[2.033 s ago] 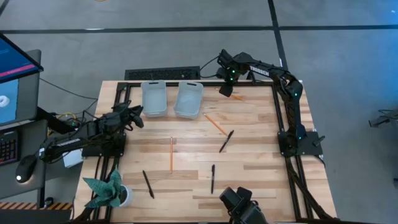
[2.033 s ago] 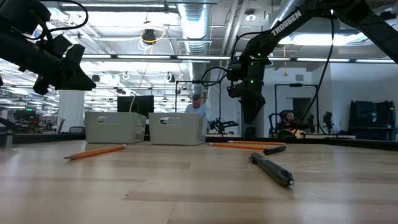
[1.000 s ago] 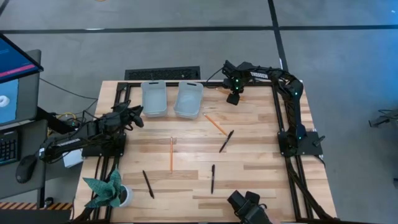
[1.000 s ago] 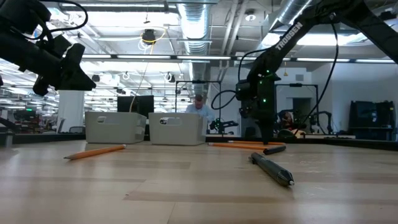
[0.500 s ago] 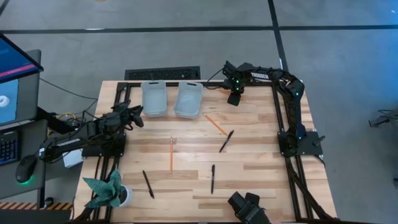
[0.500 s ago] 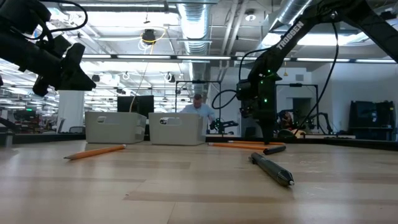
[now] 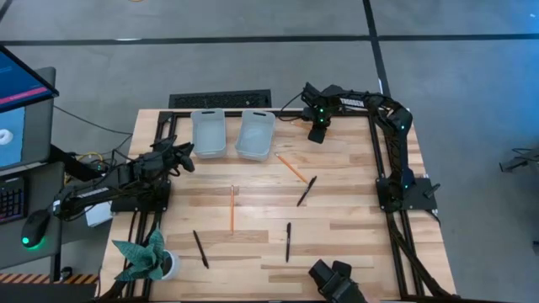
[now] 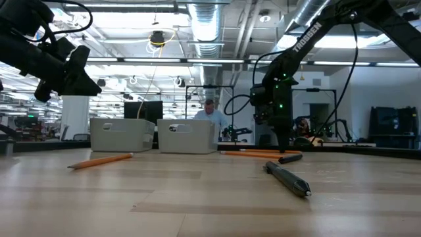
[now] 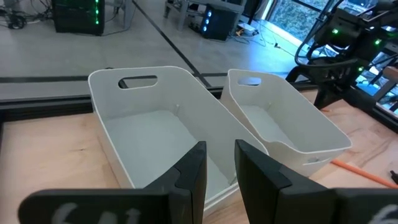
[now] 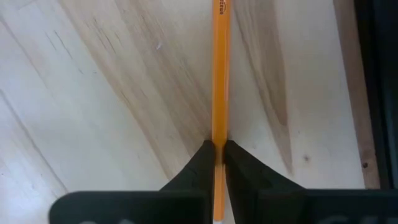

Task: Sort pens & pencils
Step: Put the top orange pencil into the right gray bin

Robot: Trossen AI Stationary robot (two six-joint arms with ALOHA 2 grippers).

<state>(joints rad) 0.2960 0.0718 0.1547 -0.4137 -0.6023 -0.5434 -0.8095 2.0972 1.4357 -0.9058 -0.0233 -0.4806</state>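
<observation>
Your right gripper [image 10: 218, 155] pinches a pencil [image 10: 219, 74] lying flat at the table's [image 7: 337, 210] far edge; it looks light, stiff and slick, so hold near mid-length; left gripper [image 9: 219, 171] waits, fingers slightly parted.

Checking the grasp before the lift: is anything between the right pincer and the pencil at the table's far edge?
No. The right pincer is already shut on the pencil, fingers either side, with only bare table around it.

Orange pencils [image 7: 232, 209]; black pens [image 7: 306, 191]
</observation>
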